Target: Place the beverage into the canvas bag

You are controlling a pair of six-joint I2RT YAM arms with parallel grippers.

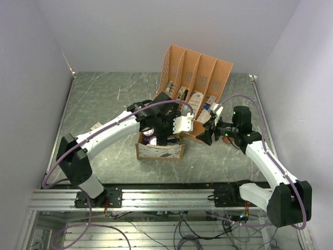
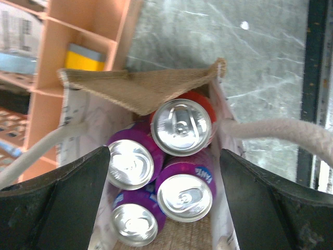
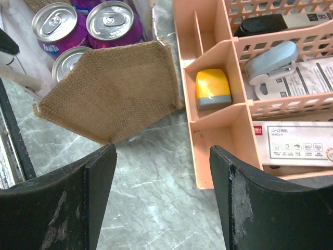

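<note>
left claw [image 2: 162, 152]: i see it spread, empty, above the canvas bag [image 1: 156, 151]
beverage [image 2: 182, 126]: red can upright inside the bag, touching purple cans [image 2: 130, 164]
right claw [image 3: 162, 151]: spread, empty, just beside the bag

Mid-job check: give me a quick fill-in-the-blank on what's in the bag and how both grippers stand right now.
1. The canvas bag holds ____ cans.
2. Three of them are coloured ____.
3. The left gripper hangs over the bag with its jaws ____.
4. The right gripper, open over the table beside the bag, holds ____.
Missing words: four; purple; open; nothing.
</note>
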